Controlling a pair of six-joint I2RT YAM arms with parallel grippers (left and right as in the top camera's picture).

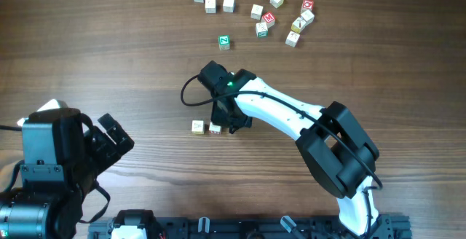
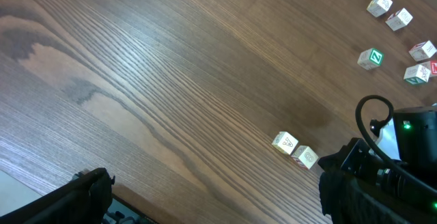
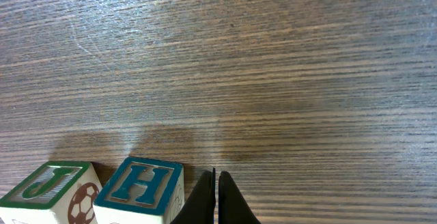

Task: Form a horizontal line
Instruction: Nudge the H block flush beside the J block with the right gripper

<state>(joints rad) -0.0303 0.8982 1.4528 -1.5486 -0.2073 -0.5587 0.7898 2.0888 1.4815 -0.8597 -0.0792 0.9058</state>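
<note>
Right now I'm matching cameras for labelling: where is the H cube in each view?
Overhead: H cube, just below centre, right of the pair.
Left wrist: H cube, lower right.
Right wrist: H cube, bottom edge, left of the right end effector.
Shared landmark: the J cube beside it.

Cube count: near row (image 1: 215, 128) shows 2 (J cube (image 3: 48, 190) and H cube (image 3: 140, 186) on the right wrist cam). 1 green-faced cube (image 1: 224, 42) sits alone, further out. Far cluster (image 1: 269, 18): roughly 11 loose cubes, at least 2 of them red-faced. The right end is packed tight, so the count could be off by one. Arms: 2, left arm (image 1: 51, 173) and right arm (image 1: 291, 115).
</note>
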